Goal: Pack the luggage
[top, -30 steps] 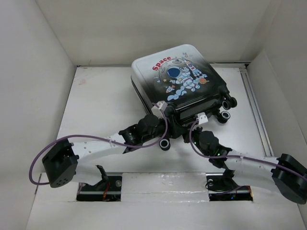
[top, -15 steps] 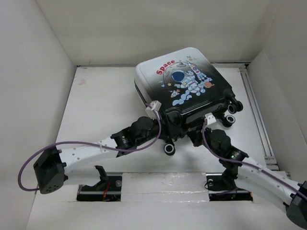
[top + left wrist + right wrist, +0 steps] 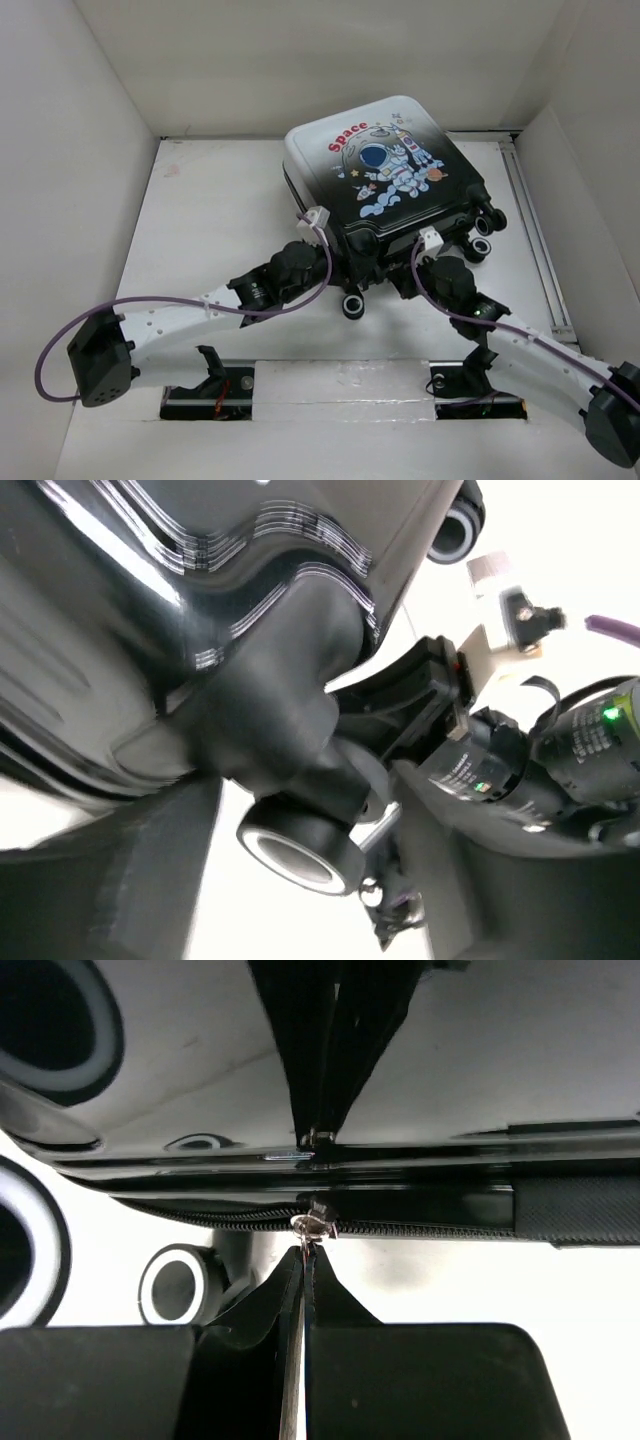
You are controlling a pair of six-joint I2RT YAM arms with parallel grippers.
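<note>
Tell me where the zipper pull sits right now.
In the right wrist view, centre frame, the zipper pull sits on the luggage's zipper track, pinched at the right gripper's fingertips.

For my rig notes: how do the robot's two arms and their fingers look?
Both the left arm and right arm have white perforated links, black joint housings and a purple cable with a white connector near the wrist. The fingers are matte black.

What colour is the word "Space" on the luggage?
Red, on the luggage; top external view shows it best.
</note>
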